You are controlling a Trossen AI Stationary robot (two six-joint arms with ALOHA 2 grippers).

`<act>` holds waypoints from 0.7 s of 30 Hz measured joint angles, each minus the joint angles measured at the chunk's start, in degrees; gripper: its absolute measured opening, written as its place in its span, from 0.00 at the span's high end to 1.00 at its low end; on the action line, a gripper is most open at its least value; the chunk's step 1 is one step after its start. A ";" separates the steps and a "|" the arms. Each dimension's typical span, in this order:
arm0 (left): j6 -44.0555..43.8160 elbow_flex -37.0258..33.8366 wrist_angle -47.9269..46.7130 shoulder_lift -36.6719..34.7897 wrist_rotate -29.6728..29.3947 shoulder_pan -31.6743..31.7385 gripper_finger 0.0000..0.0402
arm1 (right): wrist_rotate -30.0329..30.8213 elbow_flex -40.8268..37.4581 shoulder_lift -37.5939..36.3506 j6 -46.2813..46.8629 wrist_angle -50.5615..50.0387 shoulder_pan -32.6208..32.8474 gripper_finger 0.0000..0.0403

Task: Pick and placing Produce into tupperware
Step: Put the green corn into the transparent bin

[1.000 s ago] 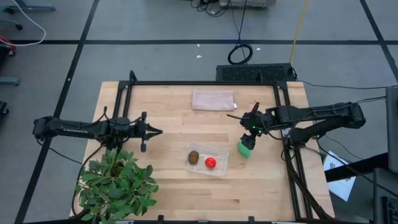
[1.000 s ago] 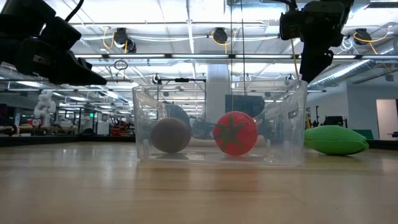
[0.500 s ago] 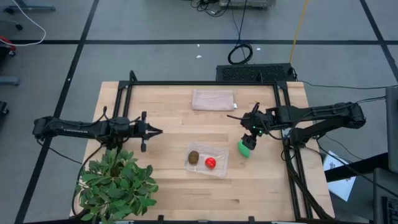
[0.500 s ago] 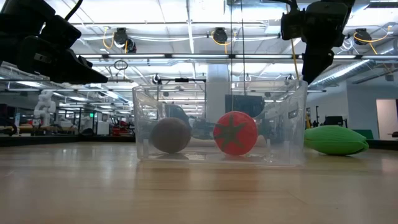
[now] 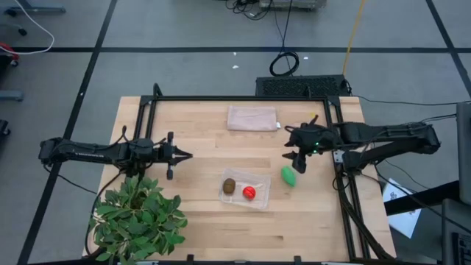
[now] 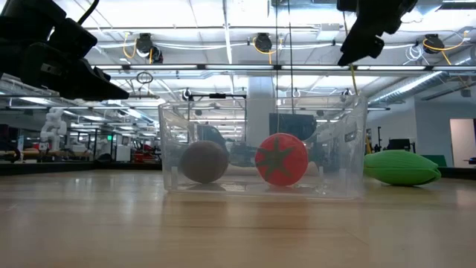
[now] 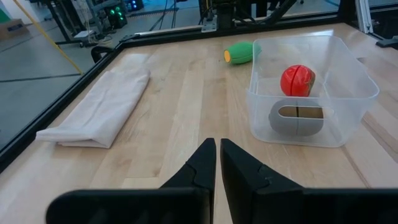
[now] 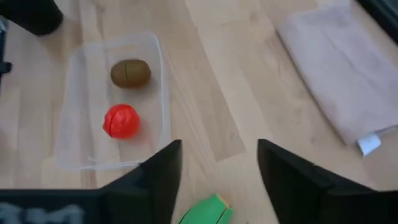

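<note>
Our right gripper (image 5: 296, 157), fingers spread and empty, has lifted back from the green fruit (image 5: 288, 176), which lies on the table just beside the container (image 5: 259, 197). The kiwi (image 5: 229, 185) and tomato (image 5: 249, 193) sit inside, so we judge one pick remains. Our left gripper (image 5: 182, 155) waits near the plant (image 5: 140, 217), fingers pressed together.

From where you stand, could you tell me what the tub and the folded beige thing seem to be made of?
The tub looks like clear, slightly glossy plastic: the kiwi and tomato show through its wall. The folded beige thing looks like soft matte cloth, probably a towel, judging by its layered, rounded edges, though the weave is too fine to tell.
</note>
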 joint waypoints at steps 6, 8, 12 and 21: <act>-0.04 0.00 0.00 0.02 0.00 0.00 0.93 | -0.02 -0.11 -3.20 -3.04 0.41 0.00 0.74; -0.09 0.00 0.00 0.01 -0.01 0.00 0.93 | -0.03 -0.85 -4.36 -4.10 1.04 0.09 0.83; -0.20 0.00 0.00 0.01 -0.01 0.00 0.93 | -1.51 -4.19 -7.07 -5.44 3.69 0.57 0.98; -0.35 0.00 0.00 0.02 -0.01 0.00 0.93 | -1.78 -9.18 -9.85 -3.50 6.90 1.38 1.00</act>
